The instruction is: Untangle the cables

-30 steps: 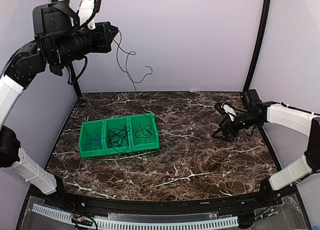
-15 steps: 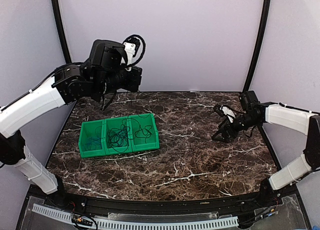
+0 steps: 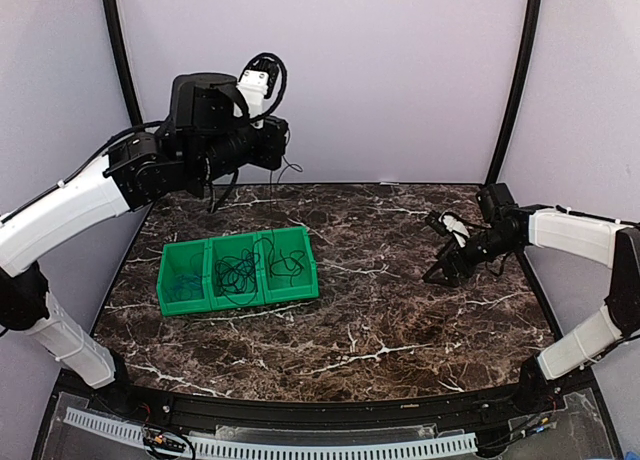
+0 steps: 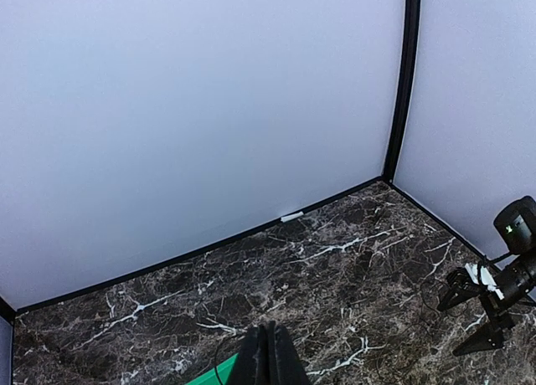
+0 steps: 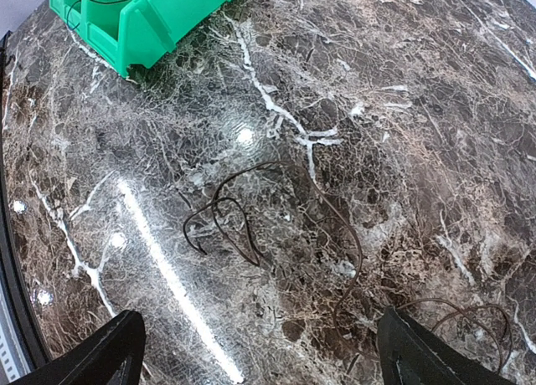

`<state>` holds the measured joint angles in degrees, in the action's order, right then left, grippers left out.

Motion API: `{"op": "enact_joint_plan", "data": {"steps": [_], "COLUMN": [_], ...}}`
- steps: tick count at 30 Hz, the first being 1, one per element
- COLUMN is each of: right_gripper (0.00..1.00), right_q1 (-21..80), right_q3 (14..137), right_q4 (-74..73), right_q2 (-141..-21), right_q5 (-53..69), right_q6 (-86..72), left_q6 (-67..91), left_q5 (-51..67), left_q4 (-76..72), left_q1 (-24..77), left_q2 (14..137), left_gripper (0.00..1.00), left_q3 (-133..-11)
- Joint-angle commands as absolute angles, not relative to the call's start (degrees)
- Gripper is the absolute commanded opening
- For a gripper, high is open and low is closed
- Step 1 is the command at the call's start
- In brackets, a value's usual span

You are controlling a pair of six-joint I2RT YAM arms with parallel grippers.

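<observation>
My left claw [image 4: 268, 351] is pressed flat together, up high near the back wall, and as far as I can judge it's pinching a hair-thin black cable [image 3: 286, 263]. That strand runs down from the claw into the right-hand compartment of the green bin [image 3: 250, 300], where its loops lie. Next door, the middle compartment holds a denser black bunch [image 3: 237, 270], and the blue cable [image 3: 180, 280] sits in the left one.

Here's my worry: I can't tell whether the strand is tied into that bunch. If it is, any more lift could cinch a knot tight or drag the light bin across the table [image 3: 400, 320]. A cord this thin could also slide out of the pinch.

My right claw [image 5: 260, 343] is spread wide, low over the marble well to the right of the bin, with a loose dark strand [image 5: 251, 209] curled beneath it. That strand hardly shows against the veining, so closing here could miss it or scrape stone.
</observation>
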<state>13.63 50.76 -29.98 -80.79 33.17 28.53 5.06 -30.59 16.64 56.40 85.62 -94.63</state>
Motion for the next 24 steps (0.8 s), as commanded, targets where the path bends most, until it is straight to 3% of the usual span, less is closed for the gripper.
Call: {"op": "enact_joint_plan", "data": {"steps": [1,24], "right_gripper": [0.99,0.99], "right_q1": [14.14,14.31], "right_q3": [50.27,50.26], "right_q4": [-29.92,-30.68], "right_q2": [-80.94,-82.84], "right_q5": [32.96,32.96], "right_q6": [29.19,29.82], "left_q6": [3.06,15.18], "left_q5": [-29.83,-31.86], "left_q4": [11.55,13.26], "left_q1": [55.93,49.18], "left_q2": [83.59,86.82], "left_gripper": [0.0,0.0], "left_q3": [-91.99,-73.23]}}
